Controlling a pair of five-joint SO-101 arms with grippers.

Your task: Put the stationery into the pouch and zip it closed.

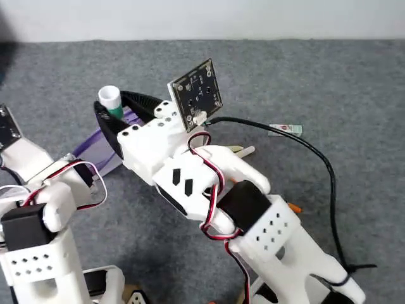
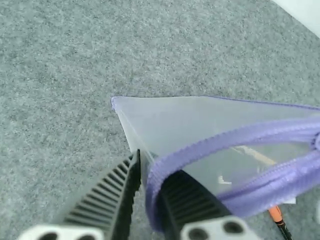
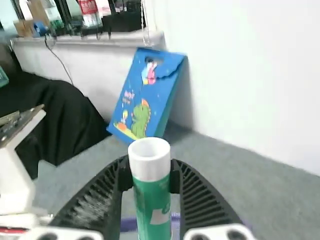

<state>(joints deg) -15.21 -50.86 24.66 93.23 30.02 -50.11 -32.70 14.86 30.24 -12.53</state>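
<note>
Right gripper (image 3: 148, 169) is clamped on the glue stick (image 3: 149, 197). The green body sits upright between the two black jaws, with the white cap poking up past the fingertips. In the high view the stick sits at those jaw tips, right by the far end of the pouch (image 1: 100, 145); can't tell how high above it.

Left gripper (image 2: 148, 170) has its jaws narrow, pinching the pouch's purple zipper edge (image 2: 235, 136) near one corner. The zipper's two sides run apart from the jaws, so the mouth is open. The clear pouch wall spreads out ahead of the jaws over the grey carpet (image 2: 65, 55).

Through that wall, beyond the left jaws, shows a pale stick (image 2: 255, 156), and past the purple edge an orange tip (image 2: 275, 214) shows bare; can't tell if the stick is inside or behind.

A small white-green item (image 1: 286, 130) lies on the carpet, well apart from both jaws. A blue gift bag (image 3: 147, 95) stands against the wall past the right jaws.
</note>
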